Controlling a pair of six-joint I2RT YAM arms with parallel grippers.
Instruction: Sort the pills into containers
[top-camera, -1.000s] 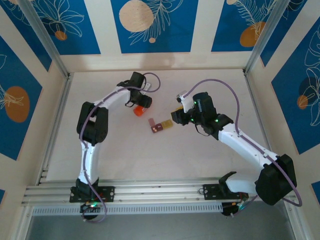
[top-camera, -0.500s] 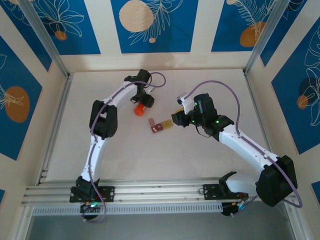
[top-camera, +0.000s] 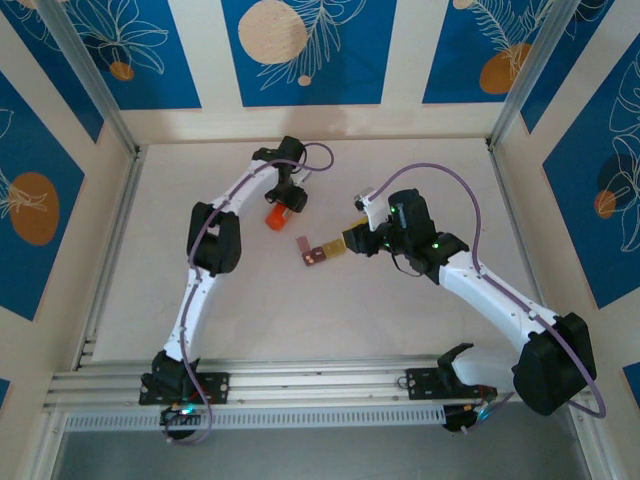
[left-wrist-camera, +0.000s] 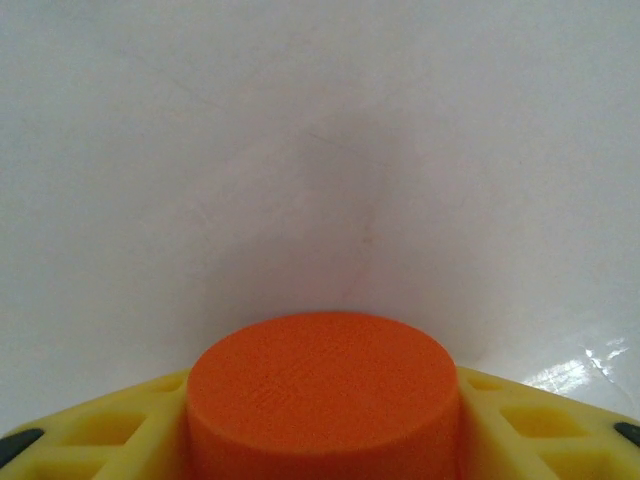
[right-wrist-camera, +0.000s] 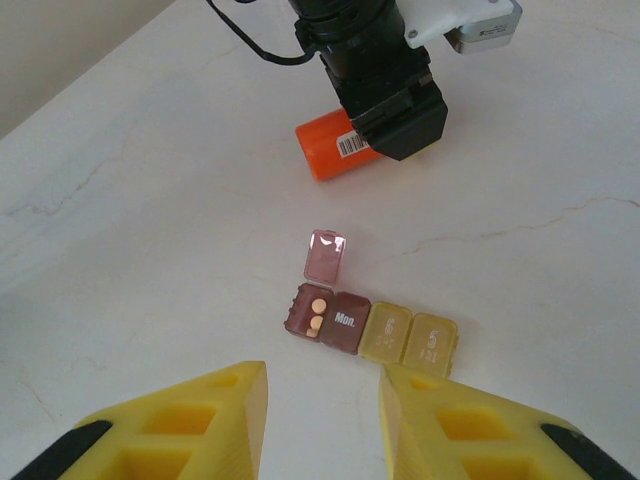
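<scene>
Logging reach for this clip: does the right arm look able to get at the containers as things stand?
Probably yes. The right gripper sits just short of the containers, jaws apart, nothing lying between. The left gripper is off at the orange bottle, clear of that path.

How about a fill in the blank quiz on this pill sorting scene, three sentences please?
1. The open reddish-brown cell holds ___ pills.
2. The orange bottle lies on its ___.
3. The closed cell right beside the open one is printed with the word ___.
Missing words: three; side; Mon.
</scene>
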